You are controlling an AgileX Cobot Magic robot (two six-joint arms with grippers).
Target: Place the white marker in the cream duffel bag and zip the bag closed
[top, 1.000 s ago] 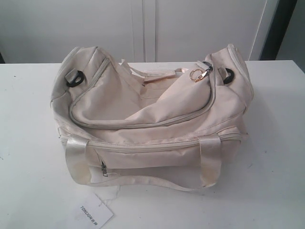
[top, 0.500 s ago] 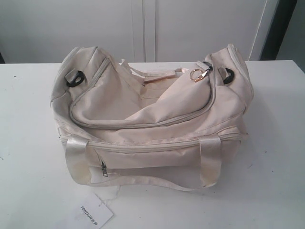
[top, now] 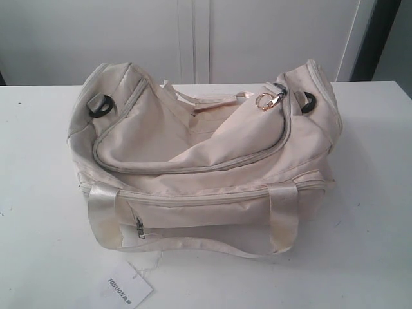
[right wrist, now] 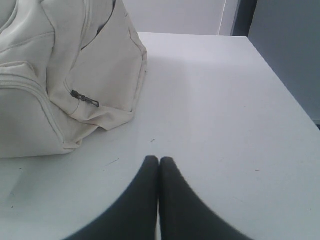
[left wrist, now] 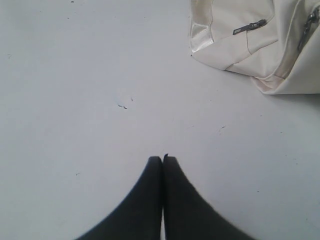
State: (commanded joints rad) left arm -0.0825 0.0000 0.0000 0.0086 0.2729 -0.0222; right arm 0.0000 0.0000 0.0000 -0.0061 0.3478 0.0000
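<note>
The left end effector (left wrist: 162, 157) hangs over bare tabletop (left wrist: 75, 100) with its two dark fingers pressed together and nothing between them. The right end effector (right wrist: 159, 159) is pinched narrow in the same way, also empty. The cream duffel bag (top: 193, 154) sits between them, ahead of each and apart from both. Its curved top zipper looks drawn closed, with the gold ring pull (top: 263, 102) at the end nearer the right end effector. A paper tag (top: 125, 290) lies by the bag's front.

Open table (top: 373, 193) flanks the cream duffel bag (top: 206, 161).
</note>
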